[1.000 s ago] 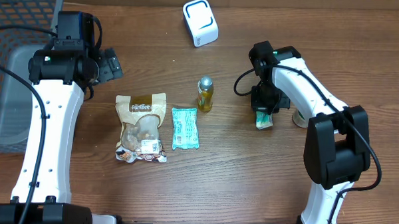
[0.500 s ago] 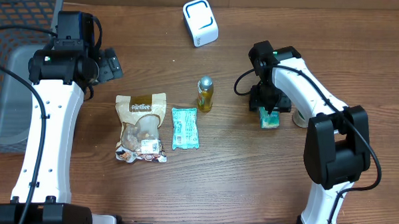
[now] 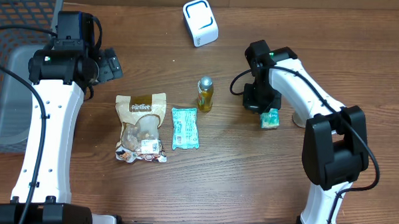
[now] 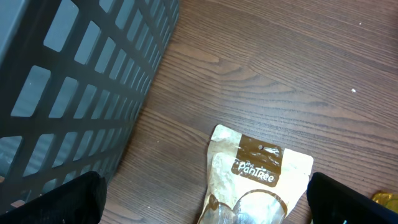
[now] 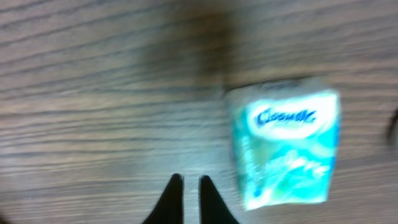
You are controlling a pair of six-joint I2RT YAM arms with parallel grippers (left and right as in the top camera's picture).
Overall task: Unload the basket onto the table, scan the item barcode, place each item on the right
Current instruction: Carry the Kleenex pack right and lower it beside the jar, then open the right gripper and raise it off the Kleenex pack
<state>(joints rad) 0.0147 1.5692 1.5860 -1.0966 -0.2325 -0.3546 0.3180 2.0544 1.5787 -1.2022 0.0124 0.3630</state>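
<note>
- Brown wooden bench (image 3: 250, 187) carries a white scanner (image 3: 200, 22) near its far side.
- Right pincer (image 5: 191, 182) is closed on nothing, its fingers nearly touching; the teal packet (image 5: 286, 146) lies flat on the bench just beside it.
- Left pincer (image 3: 110, 64) gapes wide above a snack pouch (image 4: 258, 171), beside a grey basket (image 4: 74, 93).

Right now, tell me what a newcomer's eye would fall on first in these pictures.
Mid-table lies a row of goods: a beige-and-brown snack pouch, a flat teal packet and a small yellow bottle with a silver cap. To their right, the right gripper is shut on nothing beside a small teal-and-white pack. A white box scanner with a blue outline sits at the far edge.
</note>
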